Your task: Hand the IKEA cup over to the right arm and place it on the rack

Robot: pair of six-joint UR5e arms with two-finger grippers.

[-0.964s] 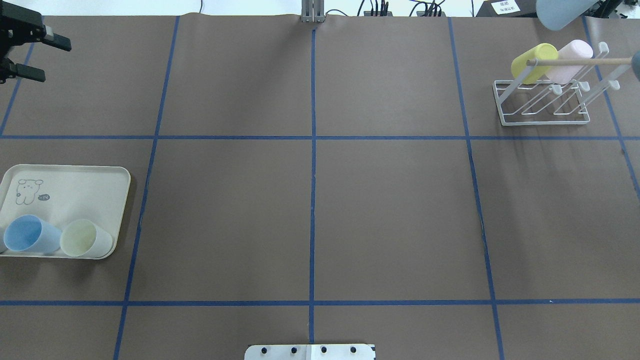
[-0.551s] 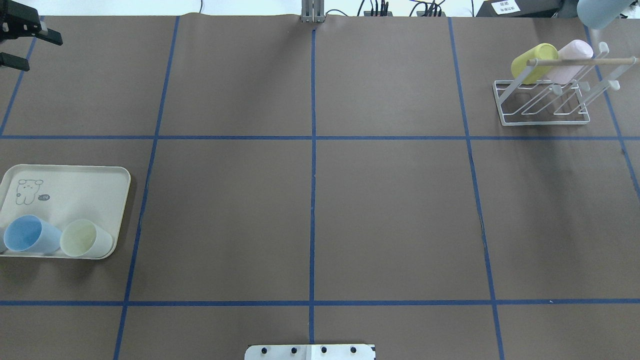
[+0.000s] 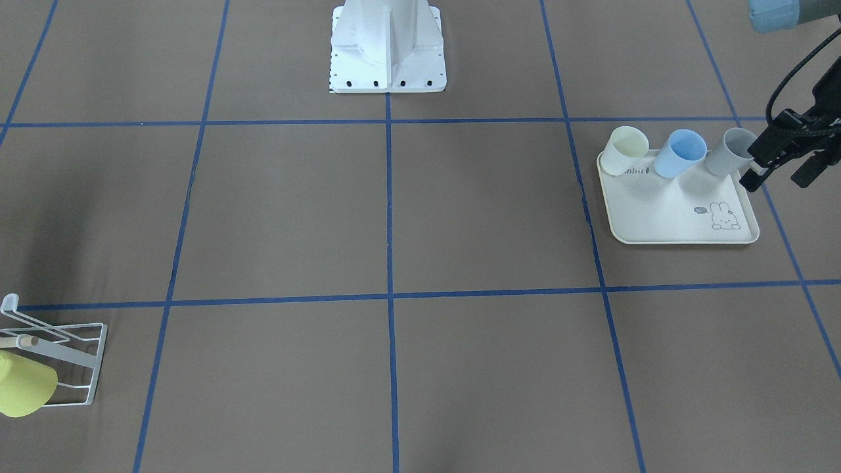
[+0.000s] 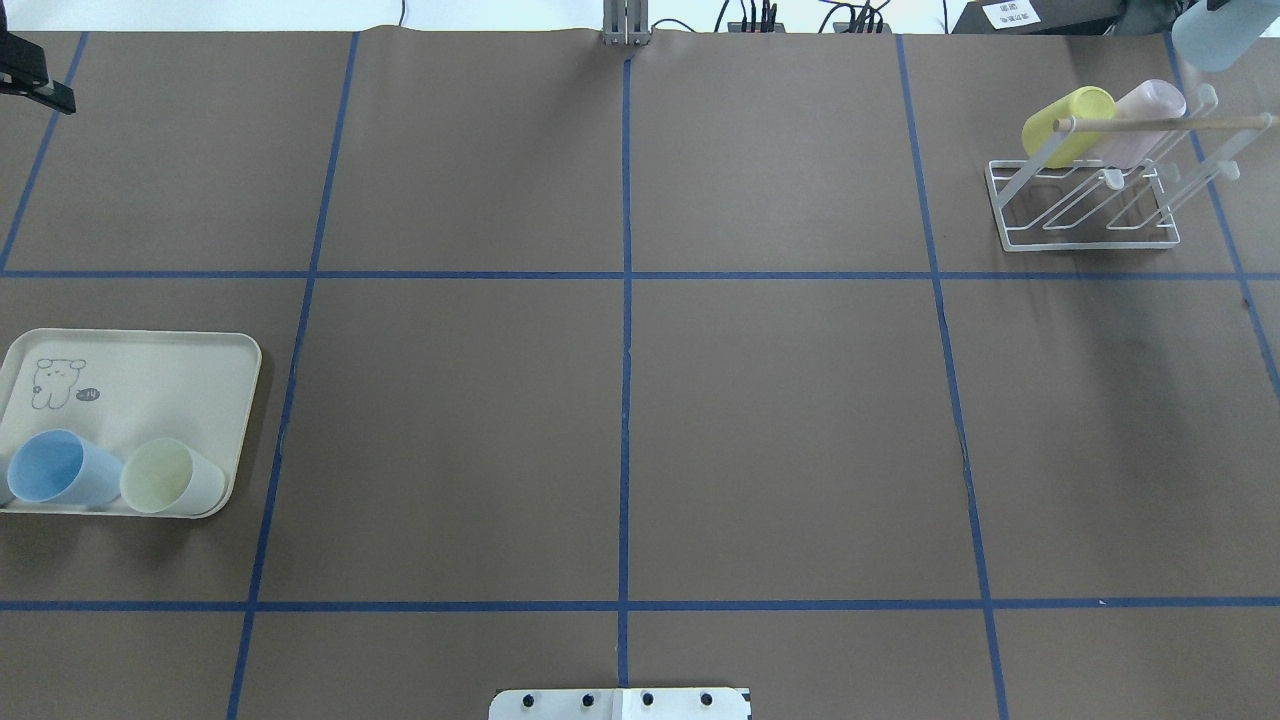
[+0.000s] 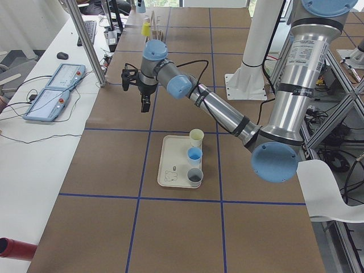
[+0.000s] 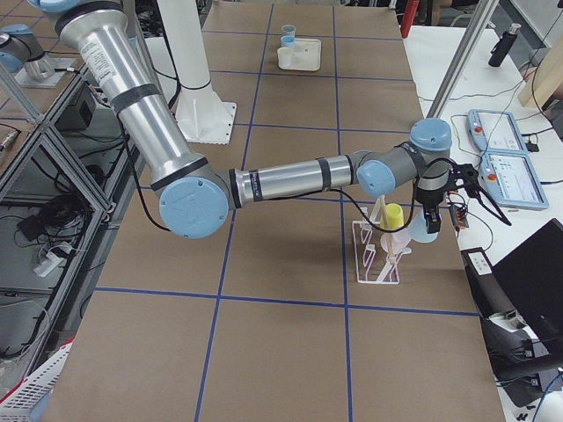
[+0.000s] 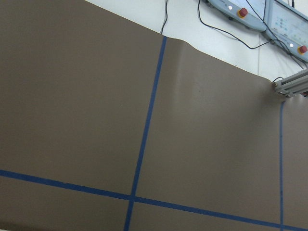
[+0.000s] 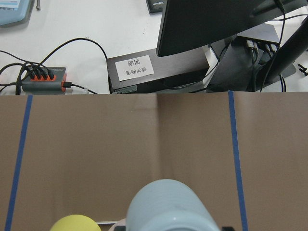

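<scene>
The IKEA cup (image 4: 1218, 35), pale blue, hangs in the air at the far right corner, just beyond the rack (image 4: 1090, 205). My right gripper (image 6: 429, 220) is shut on it; in the right wrist view the cup (image 8: 168, 207) fills the bottom centre and hides the fingers. The white wire rack holds a yellow cup (image 4: 1068, 125) and a pink cup (image 4: 1142, 118) under its wooden peg. My left gripper (image 3: 775, 180) is open and empty, raised beside the tray's outer end. Only a sliver of it (image 4: 38, 88) shows overhead.
A cream rabbit-print tray (image 3: 677, 220) on the robot's left holds a cream cup (image 3: 624, 151), a blue cup (image 3: 682, 153) and a grey cup (image 3: 732, 152). Beyond the far table edge sit a monitor (image 8: 216, 24), a power strip (image 8: 43, 82) and cables.
The right arm has carried the pale blue cup rightward and farther back, toward the view's top right corner. The left gripper has drawn away to the left, almost out of the overhead view.
</scene>
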